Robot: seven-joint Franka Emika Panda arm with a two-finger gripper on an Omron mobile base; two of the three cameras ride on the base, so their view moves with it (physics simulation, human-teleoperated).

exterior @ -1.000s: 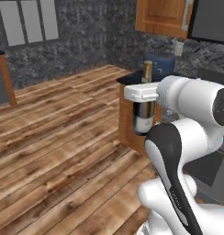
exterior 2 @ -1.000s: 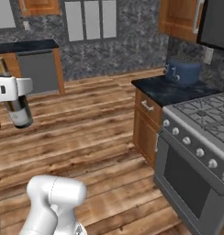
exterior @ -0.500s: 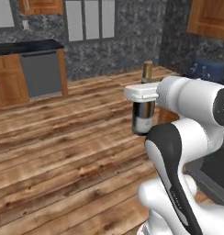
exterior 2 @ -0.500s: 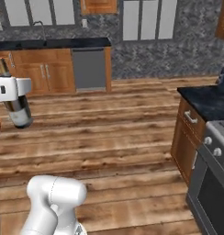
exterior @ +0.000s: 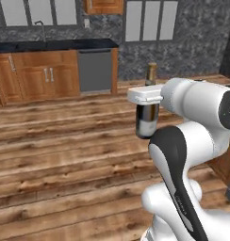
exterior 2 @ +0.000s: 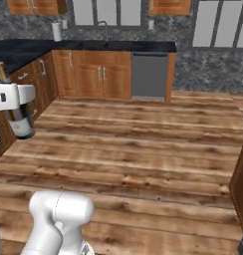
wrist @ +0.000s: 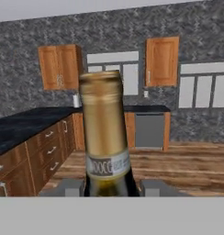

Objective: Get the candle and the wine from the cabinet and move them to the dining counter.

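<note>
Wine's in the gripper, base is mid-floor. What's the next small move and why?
Probably keep the grip shut and keep driving or turning the base until the dining counter comes into view. The gripper holds the wine upright, clear of the floor, so nothing needs regripping. Ahead are just wooden base cabinets and a dishwasher, with no set-down spot within reach.

Open wooden floor (exterior 2: 143, 149) is seen ahead and to both sides, with nothing standing on it. Passage is bounded at the far wall by the black worktop (exterior: 51, 45), its wooden base cabinets (exterior 2: 98, 74) and the grey dishwasher (exterior: 94, 70).
</note>
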